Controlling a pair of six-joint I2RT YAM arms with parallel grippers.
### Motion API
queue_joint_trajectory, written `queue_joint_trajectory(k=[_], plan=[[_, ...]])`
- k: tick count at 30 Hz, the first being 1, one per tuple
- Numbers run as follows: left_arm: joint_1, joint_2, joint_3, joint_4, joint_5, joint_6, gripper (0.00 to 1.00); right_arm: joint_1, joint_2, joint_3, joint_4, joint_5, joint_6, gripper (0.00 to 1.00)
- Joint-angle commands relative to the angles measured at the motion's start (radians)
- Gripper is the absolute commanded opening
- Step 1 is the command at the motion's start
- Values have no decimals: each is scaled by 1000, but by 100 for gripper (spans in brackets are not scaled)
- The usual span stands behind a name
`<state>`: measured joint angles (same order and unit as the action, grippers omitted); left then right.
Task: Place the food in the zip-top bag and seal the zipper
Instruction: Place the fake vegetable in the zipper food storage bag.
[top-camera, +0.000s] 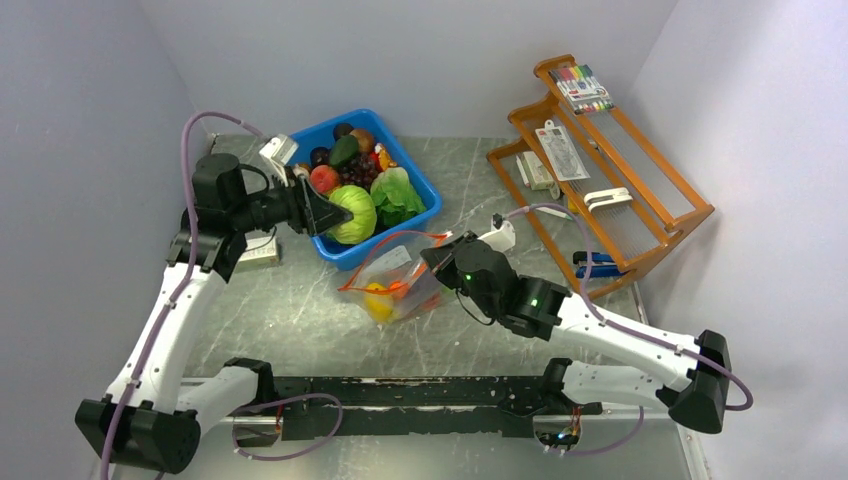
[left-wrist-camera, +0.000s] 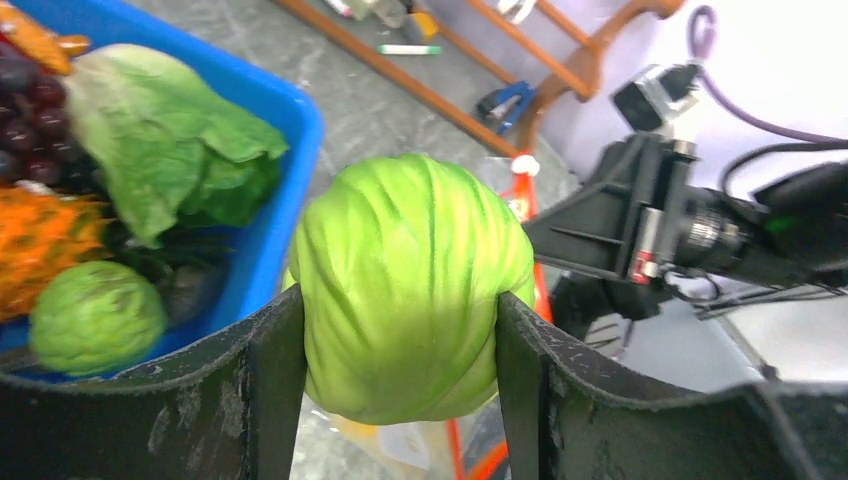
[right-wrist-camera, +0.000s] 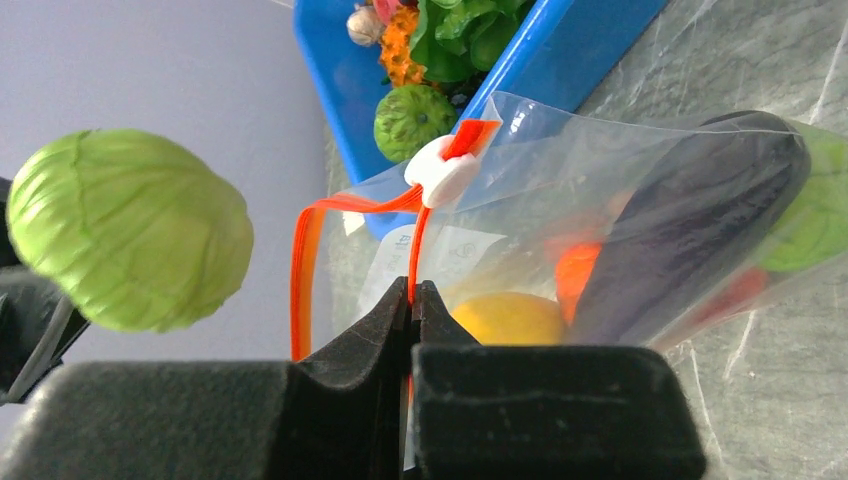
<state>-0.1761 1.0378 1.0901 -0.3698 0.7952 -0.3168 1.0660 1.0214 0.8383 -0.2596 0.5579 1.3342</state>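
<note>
Left gripper (top-camera: 334, 213), jaws half-spread, grips the green cabbage (left-wrist-camera: 405, 290) above the blue bin's (top-camera: 420, 178) near rim. The zip-top bag (top-camera: 400, 285) lies just nearer and right on the table (top-camera: 300, 325), right gripper (right-wrist-camera: 412, 300) pinched shut on its zipper (right-wrist-camera: 302, 250), mouth seemingly facing left.

Robot lab cell, plain white walls (top-camera: 420, 60), arms (top-camera: 165, 320) bolted to marbled table (top-camera: 300, 320)

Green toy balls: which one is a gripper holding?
The large smooth-leaved cabbage ball, in the left gripper; the smaller bumpy green ball lies in the blue plastic bin.
</note>
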Motion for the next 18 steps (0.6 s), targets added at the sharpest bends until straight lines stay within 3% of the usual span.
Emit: queue_joint_trajectory(k=[1, 7, 18], plan=[[-6, -63, -36, 169, 199, -154, 36, 0, 12, 24, 1, 26, 9, 0], [-16, -114, -150, 407, 305, -338, 36, 0, 28, 31, 9, 23, 3, 0], [-89, -117, -307, 594, 326, -434, 38, 0, 35, 50, 19, 5, 1, 0]])
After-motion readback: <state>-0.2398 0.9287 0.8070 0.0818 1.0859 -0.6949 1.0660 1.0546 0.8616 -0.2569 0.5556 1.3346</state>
